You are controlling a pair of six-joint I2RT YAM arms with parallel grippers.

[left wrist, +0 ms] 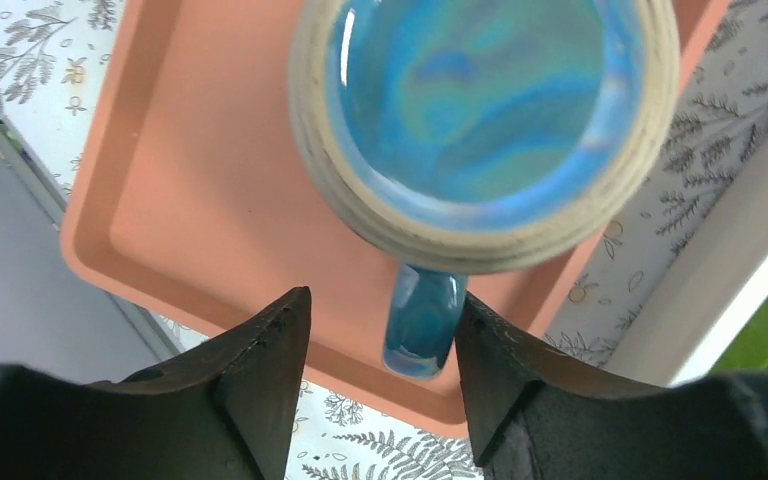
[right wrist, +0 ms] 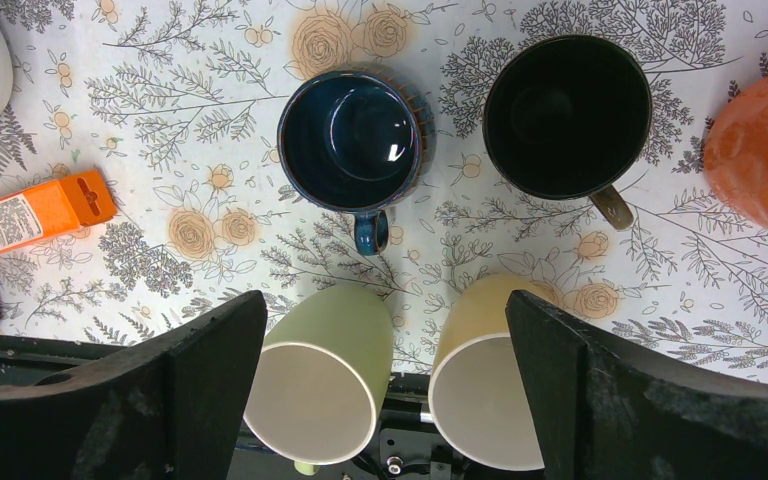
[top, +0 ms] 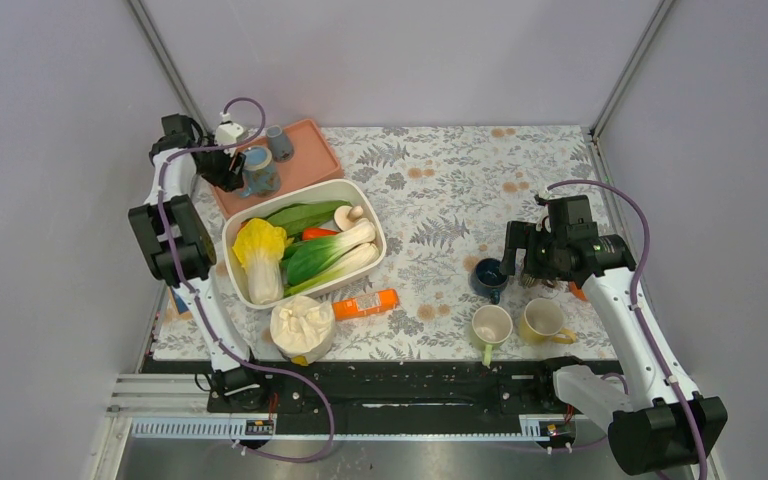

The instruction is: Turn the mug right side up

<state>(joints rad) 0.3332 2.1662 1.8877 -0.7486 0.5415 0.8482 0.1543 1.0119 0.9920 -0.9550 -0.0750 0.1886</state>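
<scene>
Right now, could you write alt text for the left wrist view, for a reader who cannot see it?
A beige mug with a swirled blue round face toward the camera stands on a salmon tray. Its blue handle points between the left gripper's two black fingers, with a gap at one side.
</scene>
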